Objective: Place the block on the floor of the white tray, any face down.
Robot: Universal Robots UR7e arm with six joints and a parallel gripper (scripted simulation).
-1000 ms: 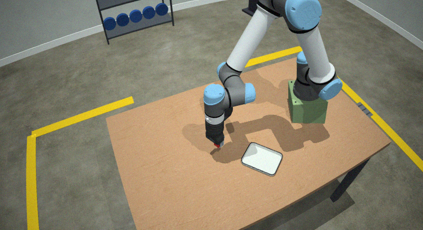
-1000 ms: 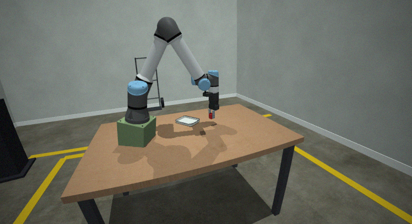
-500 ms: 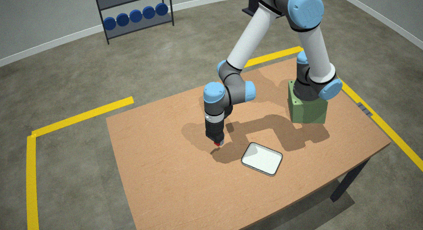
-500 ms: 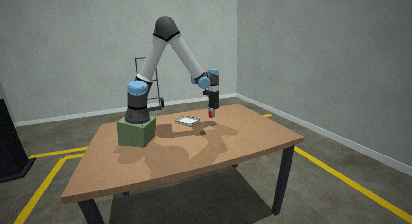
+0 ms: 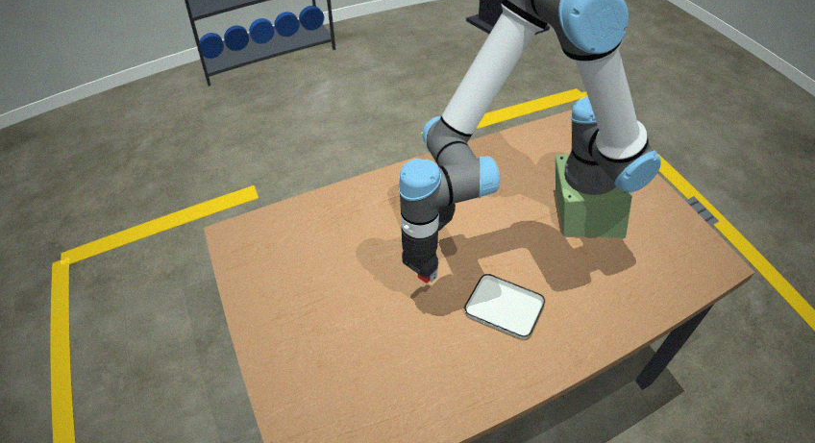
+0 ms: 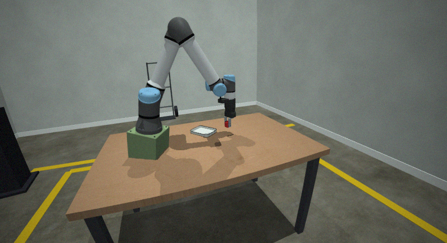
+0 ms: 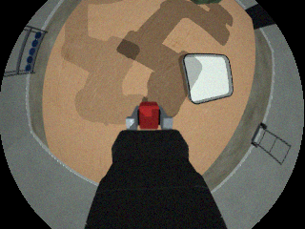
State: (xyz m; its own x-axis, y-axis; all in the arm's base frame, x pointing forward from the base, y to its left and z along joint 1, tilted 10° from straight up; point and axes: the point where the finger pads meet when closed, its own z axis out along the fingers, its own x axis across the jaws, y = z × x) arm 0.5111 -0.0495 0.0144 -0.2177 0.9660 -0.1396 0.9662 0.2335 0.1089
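Observation:
My gripper (image 5: 426, 277) is shut on a small red block (image 5: 423, 278) and holds it above the wooden table, clear of the surface. The block also shows in the exterior view (image 6: 226, 124) and in the wrist view (image 7: 149, 114), between the two grey fingertips. The white tray (image 5: 504, 306) with a dark rim lies flat on the table, to the right of the gripper and apart from it. It also shows in the exterior view (image 6: 203, 130) and in the wrist view (image 7: 208, 78). The tray floor is bare.
The arm's green base block (image 5: 590, 201) stands at the table's back right. The arm's shadow falls across the table between the base and the tray. A shelf with blue discs (image 5: 259, 30) stands on the floor far behind.

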